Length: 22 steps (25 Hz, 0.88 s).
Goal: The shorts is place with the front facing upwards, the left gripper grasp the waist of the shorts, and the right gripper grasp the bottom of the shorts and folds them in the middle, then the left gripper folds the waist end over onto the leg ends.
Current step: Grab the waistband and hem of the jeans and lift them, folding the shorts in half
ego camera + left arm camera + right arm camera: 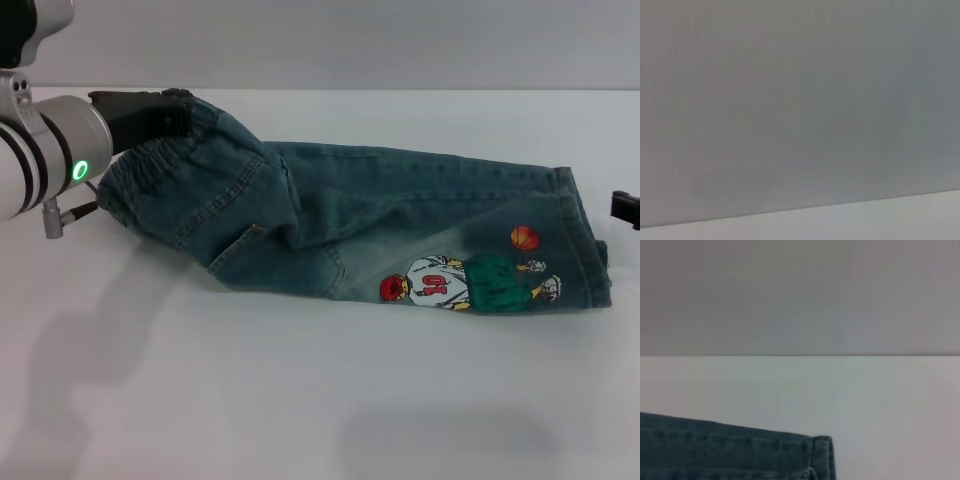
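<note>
I see the left tool (pixel 165 112) clamped on the waist of the shorts (pixel 150 175) at ten o'clock — lifted for folding; right tool (pixel 625 208), three o'clock — grip unclear.

Left arm (pixel 45 150): silver-white cylindrical housing | black rings | round green indicator light | small metal connector with dark cable beneath | left gripper (pixel 150 115): black claw | right gripper (pixel 625 208): black tip only at frame edge

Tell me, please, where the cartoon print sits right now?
In the head view, the cartoon print lies on the shorts, near the right-side leg hems.
</note>
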Motion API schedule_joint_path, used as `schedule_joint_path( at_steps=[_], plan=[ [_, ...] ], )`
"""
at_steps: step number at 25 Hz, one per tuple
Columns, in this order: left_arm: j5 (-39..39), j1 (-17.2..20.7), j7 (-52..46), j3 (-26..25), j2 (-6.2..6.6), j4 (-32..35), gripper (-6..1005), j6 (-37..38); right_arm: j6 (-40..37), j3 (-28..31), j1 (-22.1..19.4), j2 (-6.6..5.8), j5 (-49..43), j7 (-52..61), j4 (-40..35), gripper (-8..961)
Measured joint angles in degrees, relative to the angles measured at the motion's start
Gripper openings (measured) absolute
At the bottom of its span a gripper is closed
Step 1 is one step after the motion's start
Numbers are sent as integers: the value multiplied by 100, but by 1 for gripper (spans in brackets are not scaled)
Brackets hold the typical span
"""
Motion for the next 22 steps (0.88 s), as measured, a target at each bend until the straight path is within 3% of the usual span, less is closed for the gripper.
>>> schedule_joint_path(
  at_steps=[22],
  plan=[
    [0,24,59,103,9,-164,31,-33,-383,-56,743,4,244,-36,-1213,625]
  ],
)
